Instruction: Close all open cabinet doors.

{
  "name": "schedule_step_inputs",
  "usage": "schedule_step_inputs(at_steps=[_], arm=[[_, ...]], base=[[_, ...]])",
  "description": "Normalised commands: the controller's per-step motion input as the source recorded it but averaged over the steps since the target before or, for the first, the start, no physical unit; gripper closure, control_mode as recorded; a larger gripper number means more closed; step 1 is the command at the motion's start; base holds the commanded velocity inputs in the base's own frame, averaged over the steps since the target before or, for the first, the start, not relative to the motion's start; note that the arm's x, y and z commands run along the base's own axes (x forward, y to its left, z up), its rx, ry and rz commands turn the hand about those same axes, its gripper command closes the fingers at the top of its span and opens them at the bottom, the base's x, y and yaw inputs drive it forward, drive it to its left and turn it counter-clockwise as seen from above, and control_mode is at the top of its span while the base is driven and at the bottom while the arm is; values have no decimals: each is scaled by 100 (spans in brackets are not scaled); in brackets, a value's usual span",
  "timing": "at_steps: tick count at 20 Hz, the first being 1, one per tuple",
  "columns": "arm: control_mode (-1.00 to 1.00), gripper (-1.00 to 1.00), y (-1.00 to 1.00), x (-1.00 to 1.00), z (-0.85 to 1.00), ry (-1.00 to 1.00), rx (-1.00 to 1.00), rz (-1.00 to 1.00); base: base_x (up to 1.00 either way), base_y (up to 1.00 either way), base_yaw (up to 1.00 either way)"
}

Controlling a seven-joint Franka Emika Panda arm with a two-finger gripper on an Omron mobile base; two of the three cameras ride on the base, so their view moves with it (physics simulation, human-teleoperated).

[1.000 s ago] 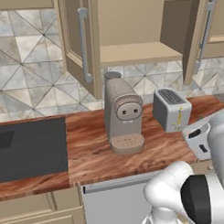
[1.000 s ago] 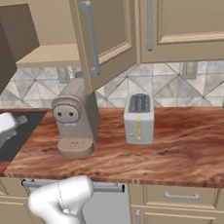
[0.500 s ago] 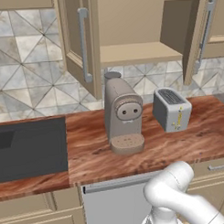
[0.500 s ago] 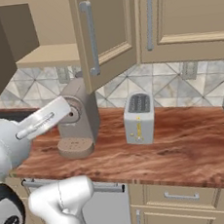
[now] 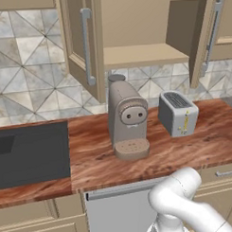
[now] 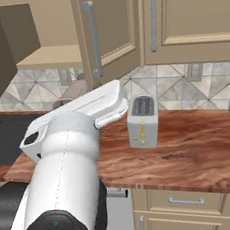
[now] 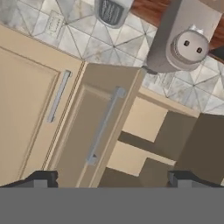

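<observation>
Approach step, no contact yet: gripper (image 7: 109, 181) w/ fingers wide apart, nothing held, faces right door (image 7: 94, 131) standing ajar above coffee maker (image 5: 128, 120); left door (image 5: 82, 43) also open; next move, I judge: push right door shut.

Beige cabinet doors (image 7: 94, 131) with silver bar handles (image 7: 104, 126) stand just ahead of the dark finger tips (image 7: 41, 179), above a backsplash (image 7: 87, 39) tiled in grey, white and tan marble triangles. Farther beyond the gripper (image 7: 109, 181), a taupe coffee machine (image 5: 127, 120) with two dark dots on its round face and a silver toaster (image 5: 178, 113) with a yellow side stripe sit on a reddish-brown wood-grain counter (image 5: 157, 154), with a black cooktop (image 5: 31, 154) set into it to one side. The open cabinet's shelf (image 7: 140, 127) is pale tan against a darker brown interior.
</observation>
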Motion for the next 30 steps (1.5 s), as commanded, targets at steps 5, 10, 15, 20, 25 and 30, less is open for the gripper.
schedule_step_inputs(at_steps=[5,10,15,20,25,30], arm=[[-100,-100,1,65,-3,-22,3,27],[-100,-100,0,64,-12,-14,4,26],[-100,-100,-19,38,-25,-6,1,32],[-100,-100,-20,37,-31,-2,0,29],[-100,-100,-29,26,-18,0,0,21],[-100,-100,-11,39,-17,0,0,13]], base=[[0,0,0],[0,0,0],[0,0,0],[0,0,0],[0,0,0],[0,0,0]])
